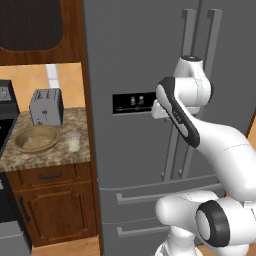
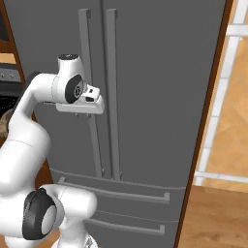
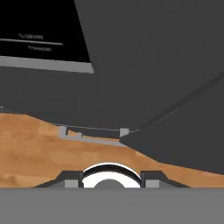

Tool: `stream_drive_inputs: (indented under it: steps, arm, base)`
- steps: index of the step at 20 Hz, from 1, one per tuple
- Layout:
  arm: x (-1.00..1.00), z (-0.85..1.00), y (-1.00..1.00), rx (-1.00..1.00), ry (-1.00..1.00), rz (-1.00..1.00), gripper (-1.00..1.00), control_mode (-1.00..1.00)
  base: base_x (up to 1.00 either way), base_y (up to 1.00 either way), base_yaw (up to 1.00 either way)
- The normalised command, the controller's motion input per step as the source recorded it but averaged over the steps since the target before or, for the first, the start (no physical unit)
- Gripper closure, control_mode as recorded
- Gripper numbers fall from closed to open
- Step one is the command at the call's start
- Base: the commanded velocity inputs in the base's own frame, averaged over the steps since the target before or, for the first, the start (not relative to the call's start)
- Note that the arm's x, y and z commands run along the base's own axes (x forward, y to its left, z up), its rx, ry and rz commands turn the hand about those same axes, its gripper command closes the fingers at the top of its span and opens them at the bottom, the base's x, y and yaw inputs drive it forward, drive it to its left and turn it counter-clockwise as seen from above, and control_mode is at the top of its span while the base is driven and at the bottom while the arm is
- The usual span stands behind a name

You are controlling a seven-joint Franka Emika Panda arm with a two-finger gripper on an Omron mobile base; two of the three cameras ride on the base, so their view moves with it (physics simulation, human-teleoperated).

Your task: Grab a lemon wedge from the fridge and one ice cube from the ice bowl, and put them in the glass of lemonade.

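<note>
- the fridge fills most of both base views: tall, grey, both french doors shut, two long upright handles side by side down the middle, a black dispenser panel on the left door, and two drawers with bar handles along the bottom.
- the gripper hangs off a flat white hand held level just in front of the left door's handle, pointing down; only tiny dark tips show beneath it, and i cannot tell whether they are spread or closed. nothing is seen held.
- the hand view looks down the fridge front to a wooden floor, with the dispenser panel at top left.
- left of the fridge, a speckled granite counter sits on dark wooden cabinets.
- on that counter the ice bowl, wide, shallow and tan, lies toward the left; pale bits show inside it, too small to make out.
- the glass of lemonade stands upright just beside the bowl's right rim, near the fridge side.
- a silver toaster stands behind both against a tan wall.
- right of the fridge, a wooden side panel, then tan tiled wall and wood floor.
</note>
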Motion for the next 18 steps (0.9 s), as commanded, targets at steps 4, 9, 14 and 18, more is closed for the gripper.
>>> stream_drive_inputs:
  steps: [4, 9, 14, 18]
  arm:
    - [-0.19, -0.17, 0.00, 0.00, 0.19, 0.00, -1.00, -1.00]
    - [-0.55, -0.46, -0.07, 0.03, 0.10, 0.00, -1.00, -1.00]
    - [-0.69, -0.12, 0.01, 0.00, -0.05, 0.00, -1.00, -1.00]
    - [-0.26, -0.01, 0.38, 0.00, -0.03, -0.09, -1.00, -1.00]
  base:
    - [0.00, 0.00, 0.00]
    - [0.00, 0.00, 0.00]
    - [0.00, 0.00, 0.00]
    - [0.00, 0.00, 0.00]
